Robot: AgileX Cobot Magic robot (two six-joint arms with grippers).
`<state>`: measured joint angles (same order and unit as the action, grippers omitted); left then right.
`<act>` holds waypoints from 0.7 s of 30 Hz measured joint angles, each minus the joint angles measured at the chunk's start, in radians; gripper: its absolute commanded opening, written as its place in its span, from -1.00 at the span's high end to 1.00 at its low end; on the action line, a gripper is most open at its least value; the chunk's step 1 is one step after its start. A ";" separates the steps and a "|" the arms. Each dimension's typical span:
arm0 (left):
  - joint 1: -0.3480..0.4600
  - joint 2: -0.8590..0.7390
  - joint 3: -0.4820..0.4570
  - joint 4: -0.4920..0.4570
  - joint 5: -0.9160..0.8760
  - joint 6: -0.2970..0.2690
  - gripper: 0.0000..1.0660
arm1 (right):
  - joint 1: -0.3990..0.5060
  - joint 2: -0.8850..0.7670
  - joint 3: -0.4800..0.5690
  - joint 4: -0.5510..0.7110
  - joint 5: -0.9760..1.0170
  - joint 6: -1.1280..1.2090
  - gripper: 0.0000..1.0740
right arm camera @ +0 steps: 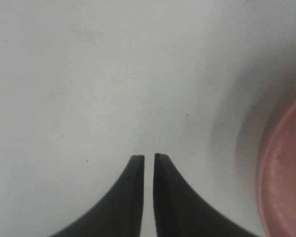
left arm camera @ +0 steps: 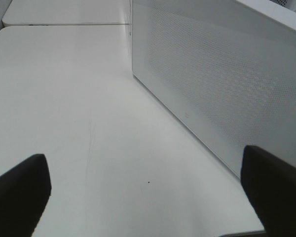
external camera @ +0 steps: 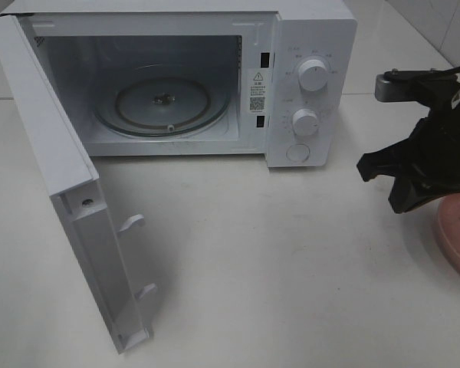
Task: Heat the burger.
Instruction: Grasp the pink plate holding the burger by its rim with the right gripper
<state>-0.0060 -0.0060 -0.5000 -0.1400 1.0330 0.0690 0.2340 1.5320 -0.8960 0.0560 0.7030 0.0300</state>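
Exterior high shows the microwave (external camera: 307, 84) gaping, its glass turntable (external camera: 165, 103) bare, and no burger in any view (perhaps off the right edge, past the pink plate (external camera: 456, 238)), so a blind reach could miss it or clip the plate's rim. At mid-right the right end effector (right arm camera: 149, 158) points down at the surface (external camera: 291, 268) beside that plate, its jaws a narrow slit holding nothing. The left end effector (left arm camera: 143, 158) hovers low, spread wide and empty, near the swung-out door (left arm camera: 222, 84), which it could knock.

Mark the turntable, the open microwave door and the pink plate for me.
turntable (external camera: 165, 100), exterior high view, centre hub.
microwave door (external camera: 50, 115), exterior high view, white frame.
pink plate (external camera: 456, 241), exterior high view, bare visible part.
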 measured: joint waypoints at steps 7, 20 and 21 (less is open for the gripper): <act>0.000 0.000 0.000 0.000 0.000 0.000 -0.88 | 0.000 0.000 -0.068 -0.071 0.137 -0.005 0.60; 0.000 0.000 0.000 0.000 0.000 0.000 -0.88 | 0.000 0.000 -0.099 -0.165 0.185 -0.016 -0.89; 0.000 0.000 0.000 0.000 0.000 0.000 -0.88 | 0.000 0.000 -0.100 -0.184 0.196 -0.016 -0.91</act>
<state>-0.0060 -0.0060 -0.5000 -0.1400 1.0330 0.0690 0.2340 1.5320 -0.9960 -0.1280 0.8990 0.0140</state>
